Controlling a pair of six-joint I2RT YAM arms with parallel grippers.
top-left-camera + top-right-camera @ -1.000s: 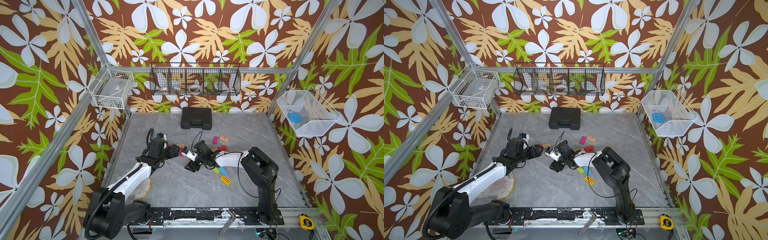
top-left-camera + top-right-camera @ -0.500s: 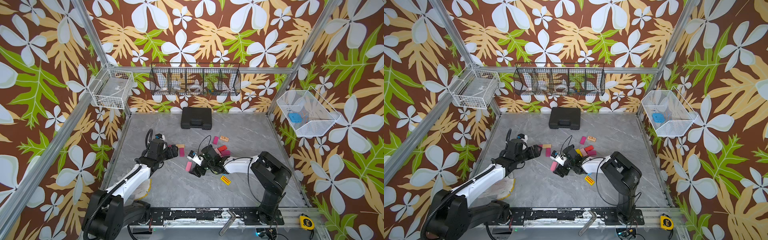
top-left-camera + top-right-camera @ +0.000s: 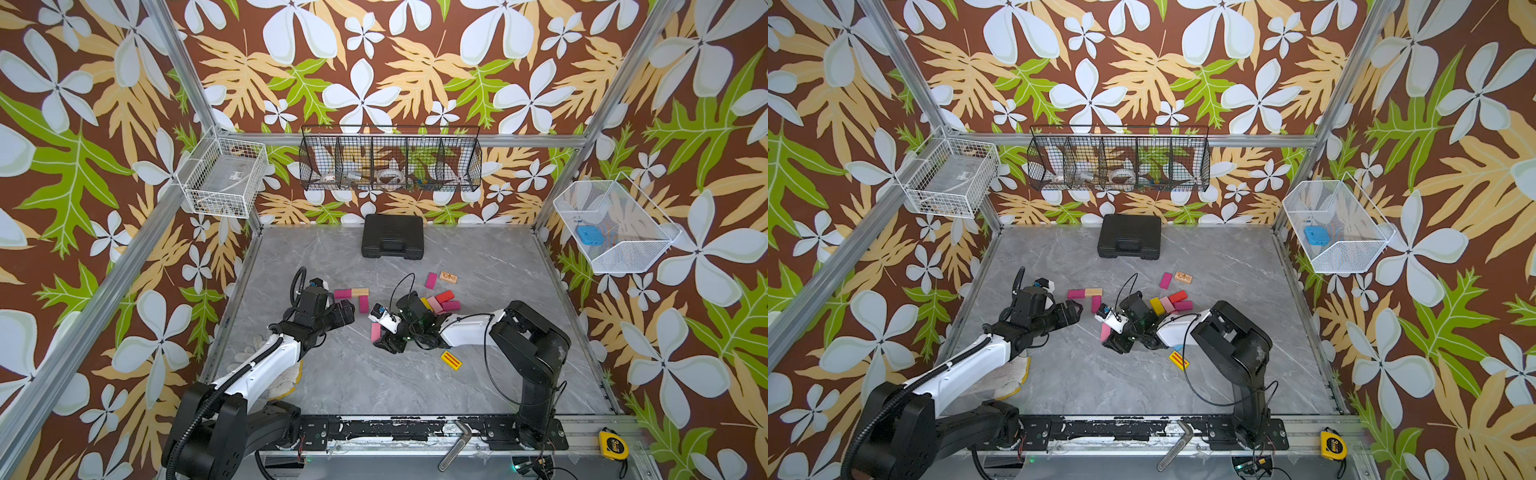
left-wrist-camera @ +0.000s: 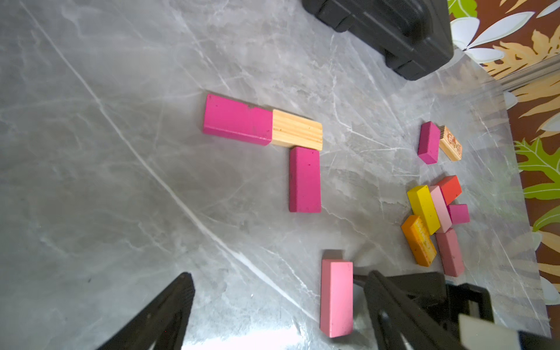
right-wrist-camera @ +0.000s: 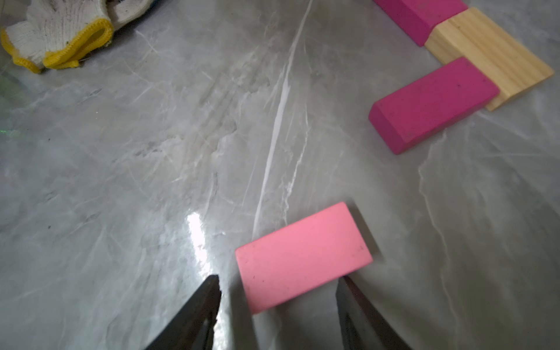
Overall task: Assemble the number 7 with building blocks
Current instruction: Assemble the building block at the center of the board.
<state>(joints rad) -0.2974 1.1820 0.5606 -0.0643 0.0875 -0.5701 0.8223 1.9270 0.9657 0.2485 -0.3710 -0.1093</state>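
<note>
Two magenta blocks (image 3: 343,294) (image 3: 364,303) and a plain wood block (image 3: 360,291) lie joined in an L on the grey table; the left wrist view shows the wood block (image 4: 297,130) at the corner. A pink block (image 3: 375,331) (image 5: 303,257) lies on the table between the fingertips of my right gripper (image 5: 277,286) (image 3: 382,340), which is open, with a gap at one finger. My left gripper (image 4: 278,281) (image 3: 348,314) is open and holds nothing, just left of the L. Loose blocks (image 3: 436,302) sit piled to the right.
A black case (image 3: 392,242) stands at the back. A magenta block (image 3: 431,280) and a printed wood block (image 3: 448,276) lie behind the pile. A yellow red-striped block (image 3: 451,360) lies near the front. A white glove (image 3: 286,374) lies under my left arm.
My right arm's elbow has swung to the right and its gripper has shifted toward the front. The pink block now shows on the table at its fingertips. My left arm has barely moved.
</note>
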